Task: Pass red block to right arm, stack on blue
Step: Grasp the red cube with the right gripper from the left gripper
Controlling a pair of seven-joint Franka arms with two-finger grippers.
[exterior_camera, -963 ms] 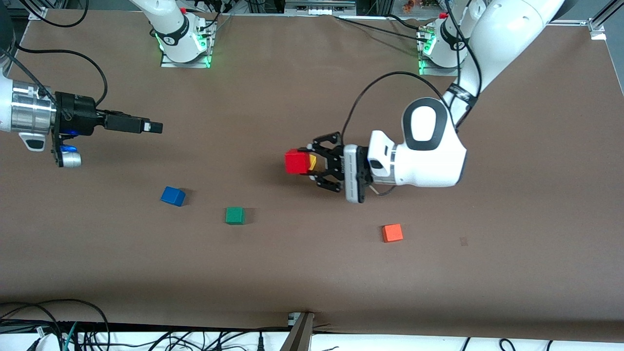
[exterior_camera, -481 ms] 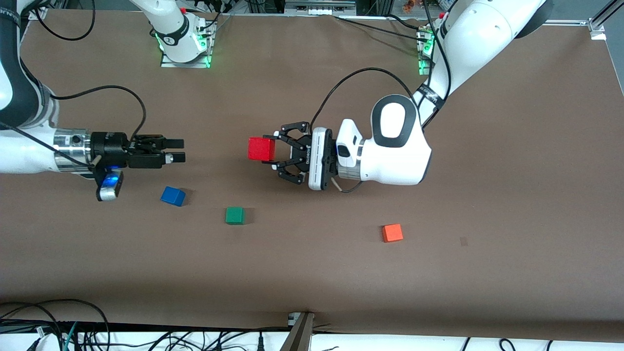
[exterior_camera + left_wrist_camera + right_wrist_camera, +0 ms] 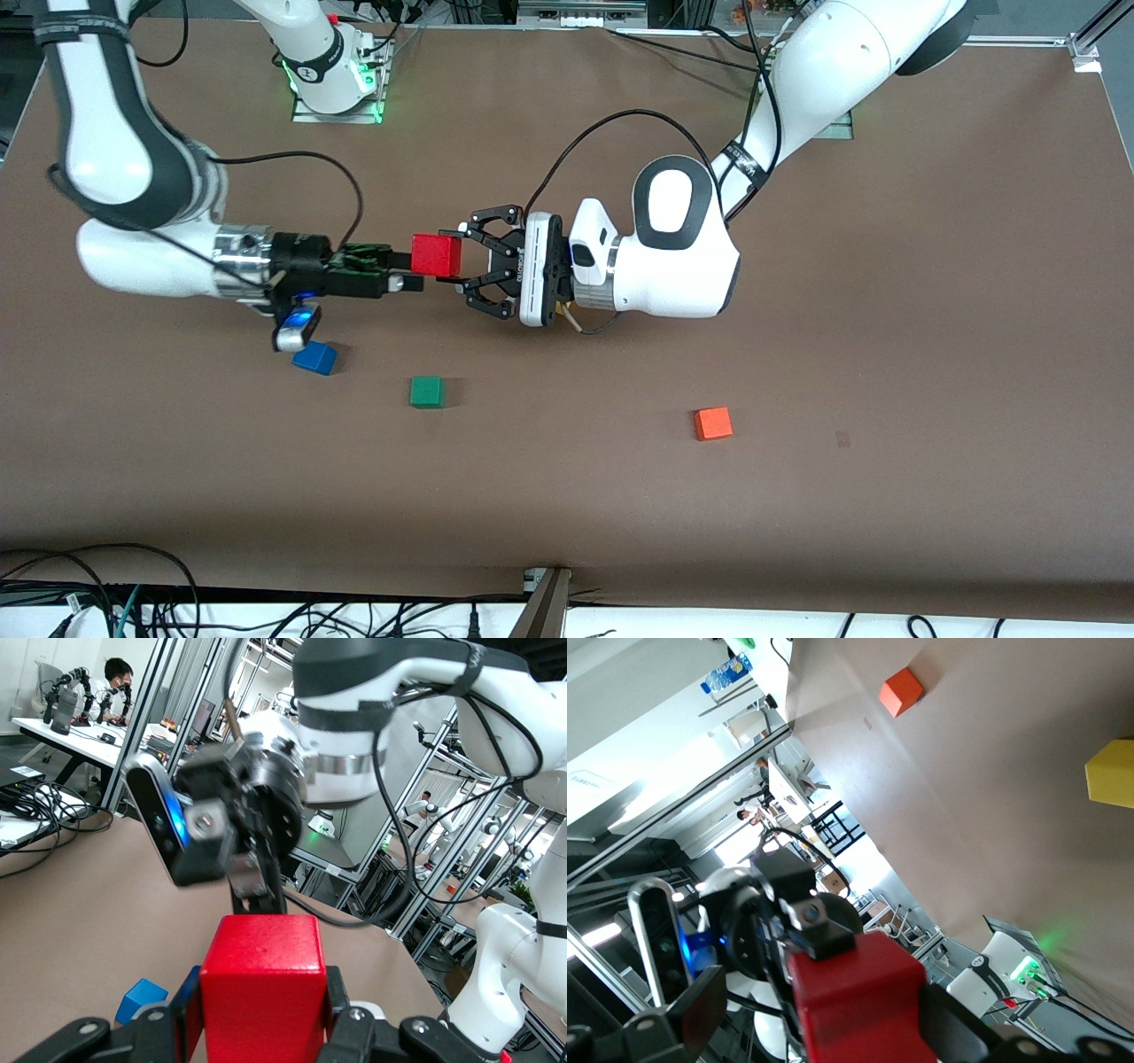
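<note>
Front view: left tool (image 3: 459, 262) horizontal above the surface (image 3: 886, 354), pinching the red block (image 3: 436, 255) between its linkage fingers. Right tool (image 3: 409, 271) meets it head-on, fingers spread wide; the upper finger tip touches the block's face, the lower finger tip sits just below the block. Whether the block sits between the right fingers cannot be told from here. Blue block (image 3: 314, 358) lies on the surface just under the right tool's blue-lit module (image 3: 297, 330). Green block (image 3: 427, 391) lies on the surface below the two tools in this view, nearer the camera. Orange block (image 3: 713, 423) sits well apart, toward the left arm's end.

Left wrist view: red block (image 3: 261, 990) clamped between the left tool's pads. The right tool (image 3: 257, 870) points straight at the block, fingertips at its top edge. Blue block (image 3: 142, 999) visible on the surface beside the held block.

Right wrist view: red block (image 3: 864, 999) fills the foreground directly ahead of the right tool, with the left tool's black body around it. Orange block (image 3: 901, 690) and a yellow block (image 3: 1110, 773) lie on the surface, well apart from the tool.
</note>
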